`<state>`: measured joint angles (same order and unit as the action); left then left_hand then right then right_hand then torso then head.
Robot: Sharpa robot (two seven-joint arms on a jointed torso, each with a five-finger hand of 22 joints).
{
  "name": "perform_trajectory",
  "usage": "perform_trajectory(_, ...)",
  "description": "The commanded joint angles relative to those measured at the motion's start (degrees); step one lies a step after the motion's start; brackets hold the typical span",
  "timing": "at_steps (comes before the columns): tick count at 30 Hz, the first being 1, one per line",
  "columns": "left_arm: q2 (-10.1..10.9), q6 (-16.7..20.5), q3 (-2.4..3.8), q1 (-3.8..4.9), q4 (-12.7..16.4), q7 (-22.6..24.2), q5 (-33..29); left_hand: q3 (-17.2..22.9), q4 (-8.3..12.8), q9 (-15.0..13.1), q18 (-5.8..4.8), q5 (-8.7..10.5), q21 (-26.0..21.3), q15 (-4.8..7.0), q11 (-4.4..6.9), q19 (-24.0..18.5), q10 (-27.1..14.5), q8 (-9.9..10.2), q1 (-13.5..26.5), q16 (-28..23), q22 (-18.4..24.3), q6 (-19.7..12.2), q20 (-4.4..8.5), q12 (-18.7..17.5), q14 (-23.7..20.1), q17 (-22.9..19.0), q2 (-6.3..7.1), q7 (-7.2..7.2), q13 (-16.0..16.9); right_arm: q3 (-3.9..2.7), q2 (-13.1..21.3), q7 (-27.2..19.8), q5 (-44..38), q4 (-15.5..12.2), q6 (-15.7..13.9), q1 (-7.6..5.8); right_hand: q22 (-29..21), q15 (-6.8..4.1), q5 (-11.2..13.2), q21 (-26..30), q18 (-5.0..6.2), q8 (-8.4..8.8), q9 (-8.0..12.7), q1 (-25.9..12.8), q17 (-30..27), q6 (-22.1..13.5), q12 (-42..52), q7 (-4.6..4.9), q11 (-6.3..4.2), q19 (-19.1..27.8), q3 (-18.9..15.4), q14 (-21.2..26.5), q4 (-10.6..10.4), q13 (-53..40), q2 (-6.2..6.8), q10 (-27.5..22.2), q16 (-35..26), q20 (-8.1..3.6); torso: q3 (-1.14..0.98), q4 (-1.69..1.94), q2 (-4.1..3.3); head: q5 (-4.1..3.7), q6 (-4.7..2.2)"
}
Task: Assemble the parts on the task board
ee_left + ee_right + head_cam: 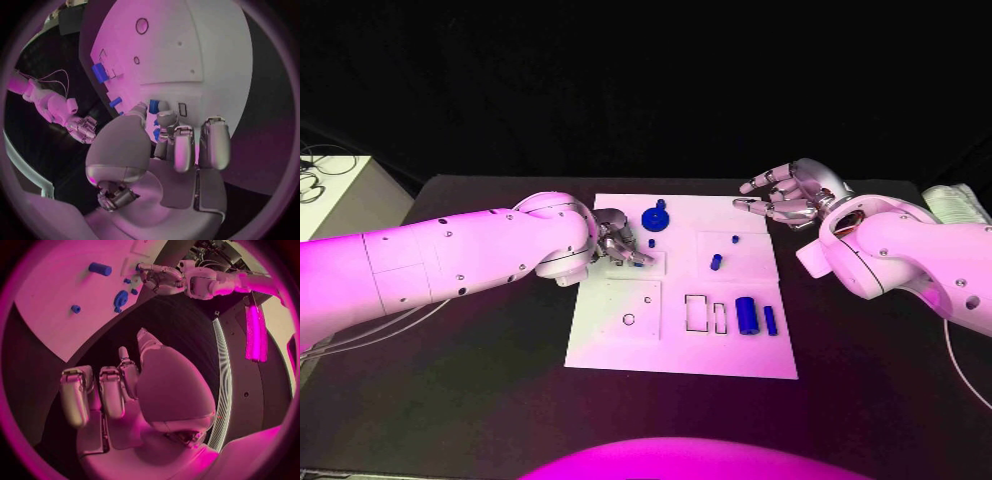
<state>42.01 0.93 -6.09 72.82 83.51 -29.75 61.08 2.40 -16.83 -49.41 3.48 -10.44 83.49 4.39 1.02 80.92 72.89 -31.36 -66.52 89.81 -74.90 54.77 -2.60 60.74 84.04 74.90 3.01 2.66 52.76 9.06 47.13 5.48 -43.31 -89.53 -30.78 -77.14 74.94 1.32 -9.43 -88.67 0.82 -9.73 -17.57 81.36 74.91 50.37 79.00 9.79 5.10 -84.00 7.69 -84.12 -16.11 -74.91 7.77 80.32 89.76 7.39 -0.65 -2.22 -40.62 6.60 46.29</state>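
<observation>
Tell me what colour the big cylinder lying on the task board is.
Blue. The cylinder shows best in the head view, lying on the white task board.

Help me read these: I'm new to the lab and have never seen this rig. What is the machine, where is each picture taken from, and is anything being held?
It is a robot with two white arms, each ending in a silver hand. The square picture looks down from its head; the two round ones come from cameras at the wrists, behind each hand.

On the black table lies a white board with cut-out slots and small blue parts: a round part near the far edge, a small peg in the middle, and a cylinder with a thin bar beside it.

The left hand is over the board with its fingers around a small blue piece; it seems to hold it, but I can't be sure. The right hand hovers beyond the board's far corner, fingers curled, holding nothing.
</observation>
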Motion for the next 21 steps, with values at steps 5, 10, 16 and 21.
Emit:
perform_trajectory(5, -0.22, -0.62, -0.01, -0.01, 0.14, 0.38, 0.13, 2.10, 0.07, 0.72, -0.36, -0.38, -0.24, -0.27, 0.09, -0.34, -0.37, 0.76, -2.45, 0.19, -2.25, 0.00, 0.00, 0.01, 5.96, 15.10, -0.53, 0.09, 0.01, -0.01, -0.03, -0.28, -0.28, -0.02, 1.03, 0.05, 14.01, -0.42, -0.16, 0.21, -0.40, -0.36, 0.09, -0.48, 15.09, -0.41, -0.14, 0.15, 0.00, -5.11, 0.32, -5.88, -0.08, -4.11, 0.00, -0.33, 0.24, -0.54, -0.02, 0.00, -0.01, -0.08, 0.09)
perform_trajectory(10, 0.03, -0.38, -0.01, -0.03, 0.35, 0.42, -0.26, 7.29, 0.15, 1.56, -0.36, -0.40, -0.29, 0.01, 0.38, -0.33, -0.66, 1.21, -7.48, 0.19, -2.28, -0.01, 0.15, -0.12, 5.96, 15.10, -0.50, -0.19, -0.23, -0.01, -0.03, -0.25, -0.28, -0.01, 1.07, 0.07, 14.01, -0.42, -0.16, 0.21, -0.40, -0.36, 0.09, -0.48, 15.09, -0.41, -0.14, 0.15, 0.00, -5.11, 0.32, -5.88, -0.08, -4.11, 0.00, -0.33, 0.24, -0.54, -0.03, 0.00, -0.01, -0.15, 0.03)
perform_trajectory(16, 0.15, -0.37, 0.00, -0.05, 0.56, 0.49, -0.83, 28.11, 0.51, 1.70, -0.34, -0.10, -0.45, -0.08, 0.45, -0.36, -0.63, 0.21, -10.12, 0.19, -2.39, -0.38, 0.30, -0.35, 5.96, 15.10, 6.91, -0.06, -0.90, -0.01, -0.04, -0.23, -0.28, 0.00, 1.14, 0.10, 14.01, -0.42, -0.16, 0.21, -0.40, -0.36, 0.09, -0.48, 15.09, -0.41, -0.14, 0.15, 0.00, -5.11, 0.32, -5.88, -0.08, -4.11, 0.00, -0.33, 0.24, -0.54, -0.02, 0.02, 0.01, -0.15, 0.07)
perform_trajectory(21, 0.23, -0.23, 0.01, -0.06, 0.76, 0.62, -1.79, 35.24, 1.78, 1.07, -0.35, -0.14, -0.49, -0.01, 0.38, -0.35, -0.50, -0.78, -8.45, 0.19, -2.48, -0.88, 0.30, -0.33, 5.96, 15.10, 9.17, -0.11, -1.09, -0.01, -0.05, -0.23, -0.28, 0.01, 1.21, 0.14, 13.97, -0.42, -0.17, 0.27, -0.39, -0.42, 0.10, -0.53, 15.09, -0.44, -0.11, 0.15, 0.00, -5.08, 0.37, -5.88, -0.09, -4.12, -0.04, -0.30, 0.24, -0.54, -0.02, -0.01, 0.03, -0.08, 0.09)
